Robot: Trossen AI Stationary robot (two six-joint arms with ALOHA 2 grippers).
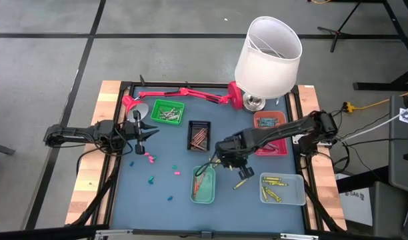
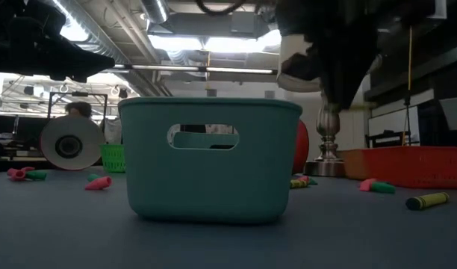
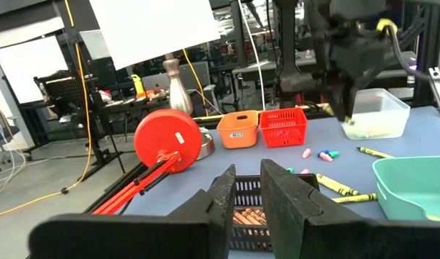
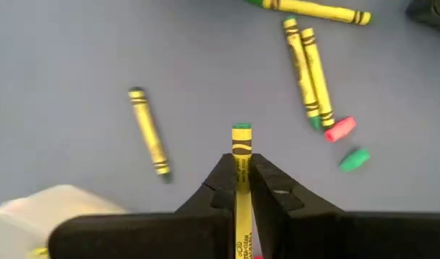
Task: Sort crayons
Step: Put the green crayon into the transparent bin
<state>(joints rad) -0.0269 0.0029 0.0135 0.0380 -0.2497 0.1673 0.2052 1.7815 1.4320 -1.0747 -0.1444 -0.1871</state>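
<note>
A yellow crayon (image 4: 241,188) stands pinched in the right hand (image 4: 241,173), held above the blue table (image 4: 98,50).

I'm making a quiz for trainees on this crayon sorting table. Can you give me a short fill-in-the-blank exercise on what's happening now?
1. The right claw is shut on a ____ crayon.
2. The lamp lying on the table is ____ in colour.
3. In the high view, the yellow crayons sit in the ____ tray.
4. The crayon is held by the ____ arm.

Missing words: yellow; red; clear; right
</note>
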